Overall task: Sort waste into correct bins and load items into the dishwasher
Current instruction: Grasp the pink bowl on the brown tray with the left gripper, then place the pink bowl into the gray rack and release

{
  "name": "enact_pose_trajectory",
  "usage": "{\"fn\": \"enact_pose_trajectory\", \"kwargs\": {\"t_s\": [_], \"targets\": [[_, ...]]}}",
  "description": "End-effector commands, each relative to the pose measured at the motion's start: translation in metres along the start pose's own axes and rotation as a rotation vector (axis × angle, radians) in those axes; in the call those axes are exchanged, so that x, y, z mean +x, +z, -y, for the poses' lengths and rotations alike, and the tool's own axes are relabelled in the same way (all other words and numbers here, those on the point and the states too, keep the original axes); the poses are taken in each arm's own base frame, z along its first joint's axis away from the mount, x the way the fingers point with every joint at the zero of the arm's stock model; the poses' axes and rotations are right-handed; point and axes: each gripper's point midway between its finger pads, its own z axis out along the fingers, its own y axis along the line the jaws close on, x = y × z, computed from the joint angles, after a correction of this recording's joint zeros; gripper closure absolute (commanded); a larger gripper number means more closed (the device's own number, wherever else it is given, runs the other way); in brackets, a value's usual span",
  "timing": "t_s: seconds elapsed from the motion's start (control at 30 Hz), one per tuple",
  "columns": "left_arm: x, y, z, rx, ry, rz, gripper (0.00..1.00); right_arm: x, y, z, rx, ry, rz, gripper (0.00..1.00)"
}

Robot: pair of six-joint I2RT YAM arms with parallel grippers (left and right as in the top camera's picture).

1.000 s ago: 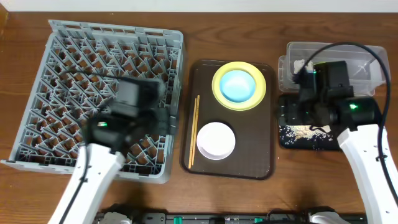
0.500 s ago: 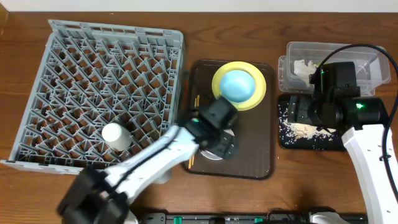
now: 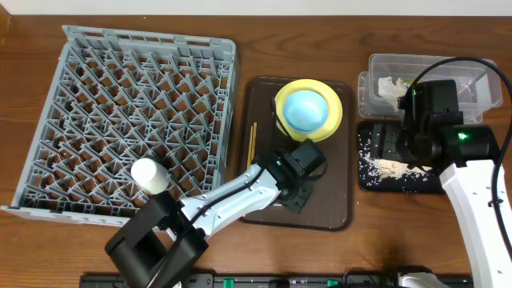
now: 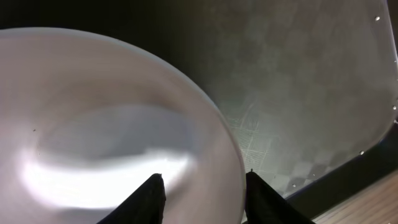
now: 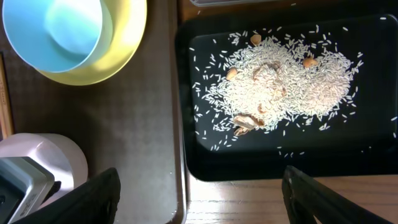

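My left gripper (image 3: 294,188) is down on the brown serving tray (image 3: 336,200), covering the small white bowl from above. In the left wrist view the white bowl (image 4: 112,124) fills the left half of the frame, and the gripper (image 4: 202,177) is partly open around its rim, one finger inside and one outside. The light blue bowl (image 3: 304,110) sits in the yellow-green plate (image 3: 336,112). The chopsticks (image 3: 253,148) lie along the tray's left side. My right gripper (image 5: 199,205) hangs open and empty over the black tray (image 3: 400,180), which holds the rice scraps (image 5: 286,87).
The grey dishwasher rack (image 3: 120,96) fills the left side, with a white cup-like thing (image 3: 150,174) near its front edge. The clear tub (image 3: 472,68) at the back right holds a white tissue (image 3: 390,86). The right arm partly covers the tub.
The left arm left the rack, where a white cup-like thing now stands, and reached onto the brown tray. Its jaws are now around the white bowl's rim, not yet closed. The right arm shifted slightly right.
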Motion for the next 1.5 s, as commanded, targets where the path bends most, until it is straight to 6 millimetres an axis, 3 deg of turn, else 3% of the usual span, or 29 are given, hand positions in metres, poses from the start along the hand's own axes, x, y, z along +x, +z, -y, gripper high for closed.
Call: {"fn": "enact_pose_trajectory", "kwargs": {"t_s": [0.0,0.17,0.4,0.6,0.7,0.77,0.93,1.17,1.47], "targets": [[0.004,0.008,0.0,-0.013,0.002,-0.017,0.58,-0.002,-0.004,0.003,0.011,0.023,0.016,0.19],[0.012,0.018,0.003,-0.02,0.017,-0.047,0.66,-0.002,-0.004,0.003,0.012,0.023,0.015,0.19],[0.0,0.005,0.008,-0.003,0.024,0.0,0.93,-0.001,-0.004,0.004,0.013,0.023,0.012,0.19],[-0.032,-0.05,0.023,0.04,0.069,0.135,0.94,-0.001,-0.004,0.004,0.014,0.019,0.009,0.19],[-0.051,-0.09,0.016,0.042,0.054,0.23,0.94,-0.001,-0.004,0.004,0.014,0.019,0.009,0.19],[-0.066,-0.128,-0.009,0.039,-0.011,0.33,0.94,-0.001,-0.004,0.004,0.014,0.019,0.009,0.19],[-0.078,-0.18,-0.077,0.039,-0.135,0.466,0.94,-0.001,-0.004,0.004,0.014,0.019,0.009,0.19],[-0.078,-0.204,-0.151,0.303,-0.279,0.53,0.94,-0.001,-0.004,0.004,0.014,0.019,0.009,0.19],[-0.076,-0.234,-0.226,0.725,-0.403,0.714,0.94,0.0,-0.004,0.004,0.014,0.019,0.007,0.19]]}}
